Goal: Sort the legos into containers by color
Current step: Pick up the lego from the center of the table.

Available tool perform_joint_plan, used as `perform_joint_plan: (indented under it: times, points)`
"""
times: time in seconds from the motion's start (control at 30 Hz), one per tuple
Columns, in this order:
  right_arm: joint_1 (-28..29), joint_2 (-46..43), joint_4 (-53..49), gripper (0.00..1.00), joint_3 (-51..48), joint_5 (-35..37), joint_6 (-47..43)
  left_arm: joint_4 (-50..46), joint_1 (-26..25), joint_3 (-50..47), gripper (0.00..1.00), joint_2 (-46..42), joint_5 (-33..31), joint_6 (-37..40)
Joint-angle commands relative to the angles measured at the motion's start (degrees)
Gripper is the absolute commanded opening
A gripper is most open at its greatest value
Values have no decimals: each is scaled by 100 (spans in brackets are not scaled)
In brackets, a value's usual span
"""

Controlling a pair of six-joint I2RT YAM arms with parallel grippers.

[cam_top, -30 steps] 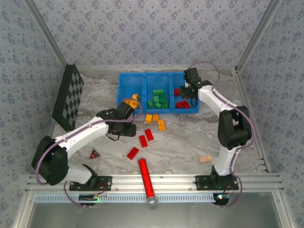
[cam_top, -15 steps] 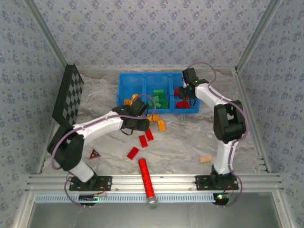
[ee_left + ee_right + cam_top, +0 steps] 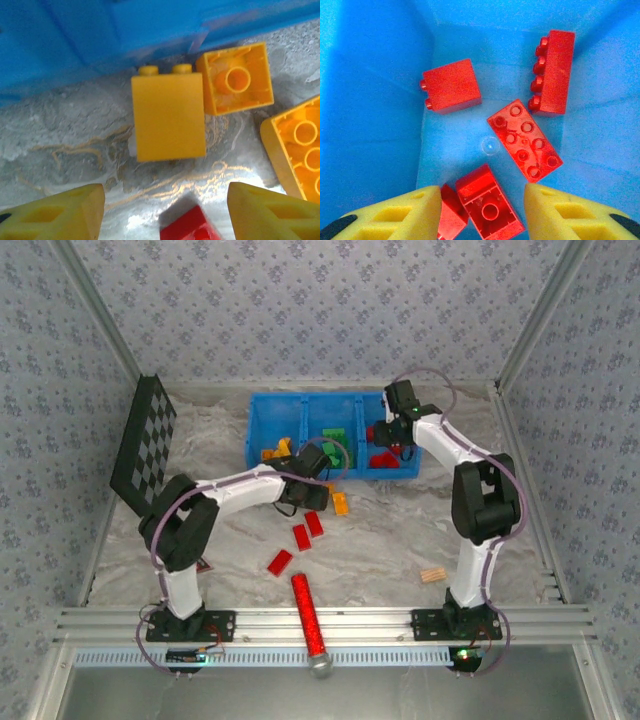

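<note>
- Since a second ago the left arm has swung away from the bin's left compartment and now reaches over the loose orange legos on the table point(image 3: 400, 540), just in front of the blue bin point(image 3: 262, 400). The right arm has hardly shifted.
- The left claw point(image 3: 162, 215) hangs open and empty above an orange brick point(image 3: 168, 116) that lies on its side with its studs toward the bin wall.
- An upturned orange brick point(image 3: 235, 78) touches the far right corner of that brick, a third orange brick point(image 3: 300, 150) lies to the right, and a red brick point(image 3: 190, 229) sits under the claw.
- The right claw point(image 3: 482, 210) stands open over the right compartment and appears to grip nothing. Several red bricks point(image 3: 525, 139) lie on the floor below it.
- Seen from above, orange pieces point(image 3: 270, 452) lie in the left compartment and green ones point(image 3: 333, 435) in the middle. Three red legos point(image 3: 301, 537) are on the table, not yet sorted.
- These bricks look hard, light and smooth: they should not give under pressure, but they may slip or twist.
- The sideways orange brick is probably best pinched across its two flat long faces, below the studs. The neighbour touching its corner leaves little finger room on that side.
</note>
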Motion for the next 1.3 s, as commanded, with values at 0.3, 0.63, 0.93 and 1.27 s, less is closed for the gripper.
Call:
perform_joint_plan:
  times: [0.3, 0.63, 0.93, 1.27]
  points:
    - [438, -1713, -370, 49, -1013, -532, -228, -89, -11, 669, 61, 762, -345, 17]
    - [1385, -2782, -376, 49, -2331, -180, -87, 18, 15, 522, 37, 789, -522, -34]
    - [2251, -3205, 244, 50, -3457, -236, 475, -11, 16, 111, 27, 334, -501, -40]
    - [2768, -2661, 1005, 58, -3357, -1003, 736, -432, 27, -704, 25, -1360, -714, -350]
